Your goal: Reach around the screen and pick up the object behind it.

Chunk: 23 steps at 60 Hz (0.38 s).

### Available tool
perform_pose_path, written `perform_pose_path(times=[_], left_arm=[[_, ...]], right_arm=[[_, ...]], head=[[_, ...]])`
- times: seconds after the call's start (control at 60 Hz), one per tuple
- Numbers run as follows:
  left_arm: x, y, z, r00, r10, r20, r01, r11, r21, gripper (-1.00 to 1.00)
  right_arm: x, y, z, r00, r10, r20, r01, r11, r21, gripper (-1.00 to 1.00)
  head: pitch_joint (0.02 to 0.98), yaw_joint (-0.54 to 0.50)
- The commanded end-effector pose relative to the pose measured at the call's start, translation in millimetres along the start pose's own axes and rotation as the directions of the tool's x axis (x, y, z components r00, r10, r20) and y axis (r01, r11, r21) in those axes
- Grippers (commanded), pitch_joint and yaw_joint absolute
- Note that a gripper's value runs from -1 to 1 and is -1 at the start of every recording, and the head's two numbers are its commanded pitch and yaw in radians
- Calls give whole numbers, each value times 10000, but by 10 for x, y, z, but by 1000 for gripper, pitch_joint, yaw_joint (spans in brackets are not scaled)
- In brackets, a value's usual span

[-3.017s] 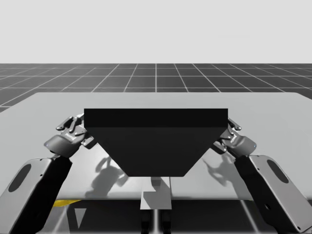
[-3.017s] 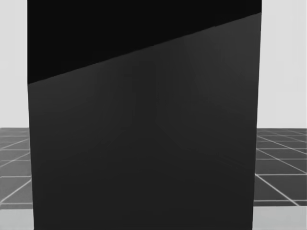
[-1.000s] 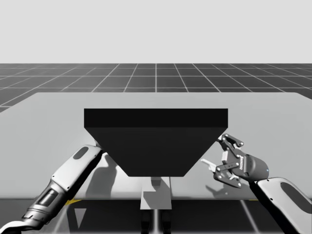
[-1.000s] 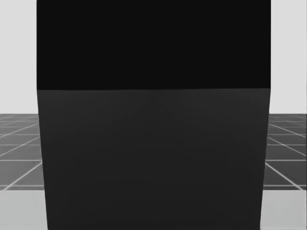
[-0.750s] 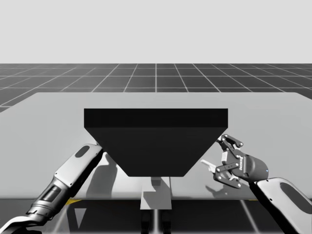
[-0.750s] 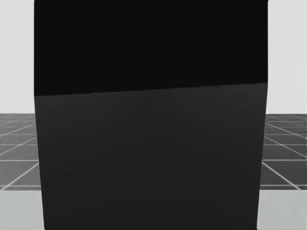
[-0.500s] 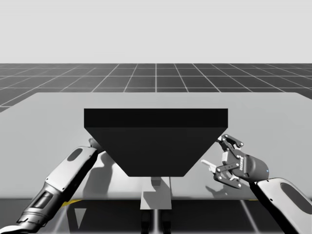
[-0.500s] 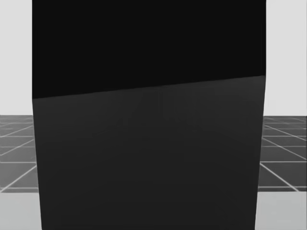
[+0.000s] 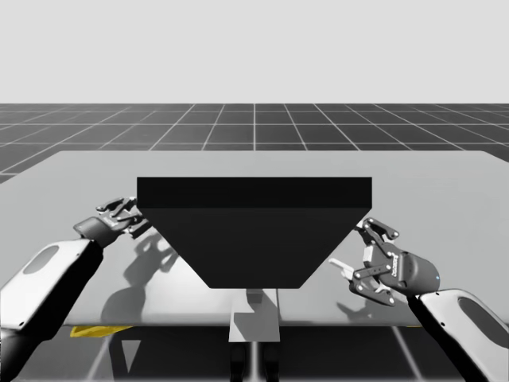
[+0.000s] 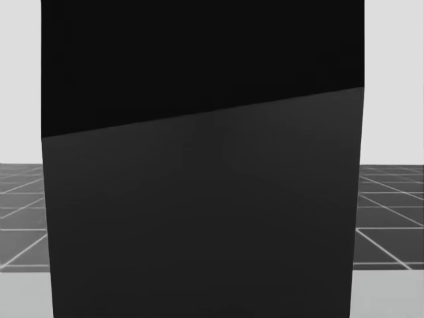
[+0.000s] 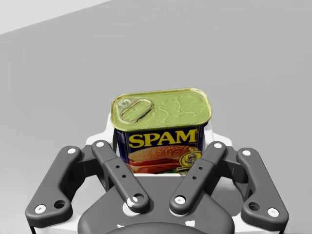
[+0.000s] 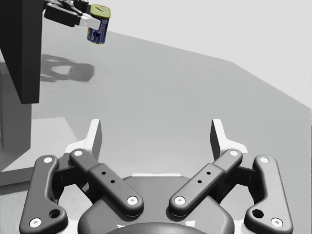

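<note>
The robot's left gripper (image 11: 155,136) is pinching a blue rectangular can (image 11: 162,111) with a yellow-green pull-tab lid, one white finger pad on each of its sides. The pads themselves are mostly hidden behind the can; just their edges peek out. Seen from the right wrist camera, the can hangs upright in that gripper beyond the edge of the dark screen (image 12: 19,48), clear of the grey table (image 12: 185,87), with its shadow lying on the surface below it.

From the high camera the left gripper sits right at the left end of the screen, and the can cannot be made out there (the linkages and the screen's corner crowd that spot). The left forearm is cut off by the picture's lower left corner.

The right gripper (image 12: 157,136) has its fingers spread wide with only bare table between them. In the high view it hovers near the screen's right lower edge, apart from it.

The head camera faces the screen's flat front, with a little grid floor visible at either side.
</note>
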Motion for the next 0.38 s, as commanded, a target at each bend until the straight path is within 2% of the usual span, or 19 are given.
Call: perform_pose_path(times=[0.017, 0.05, 0.067, 0.1, 0.217, 0.25, 0.283, 0.3, 0.367, 0.383], left_arm=[[683, 289, 108, 9869, -650, 1479, 668, 9977, -73, 1000], [751, 305, 138, 9840, -689, 1643, 685, 9976, 82, 1000], [854, 328, 182, 9789, -708, 1917, 673, 9974, 250, 1000], [922, 338, 212, 9752, -685, 2103, 634, 9975, 308, 1000], [1271, 340, 364, 9478, -792, 3088, 561, 9950, 831, 1000], [1417, 320, 426, 9330, -855, 3496, 534, 9935, 1004, 1000], [1491, 305, 454, 9251, -889, 3693, 521, 9927, 1084, 1000], [1601, 277, 499, 9121, -977, 3983, 541, 9914, 1193, 1000], [1747, 226, 559, 8943, -1080, 4342, 588, 9904, 1253, 1000], [1855, 184, 604, 8794, -1155, 4619, 619, 9896, 1296, 1000]], right_arm=[[-8, -13, 3, 10000, -40, 39, 40, 10000, 3, -1000], [-9, -15, 4, 10000, -51, 56, 51, 10000, -26, -1000], [-9, -18, 4, 10000, -60, 72, 61, 10000, -55, -1000], [-9, -21, 4, 10000, -49, 83, 50, 10000, -83, -1000], [-17, -37, -11, 9996, 158, 215, -151, 9994, -319, -1000], [-22, -46, -20, 9995, 217, 240, -206, 9987, -462, -1000], [-25, -51, -24, 9994, 249, 235, -236, 9983, -531, -1000], [-31, -63, -30, 9994, 266, 223, -252, 9977, -637, -1000], [-38, -80, -36, 9993, 268, 255, -248, 9968, -761, -1000], [-42, -93, -40, 9993, 246, 266, -221, 9959, -880, -1000]], head=[[126, -19], [126, -19], [125, -19], [125, -19], [124, -21], [124, -21], [124, -21], [123, -21], [123, -20], [123, -19]])
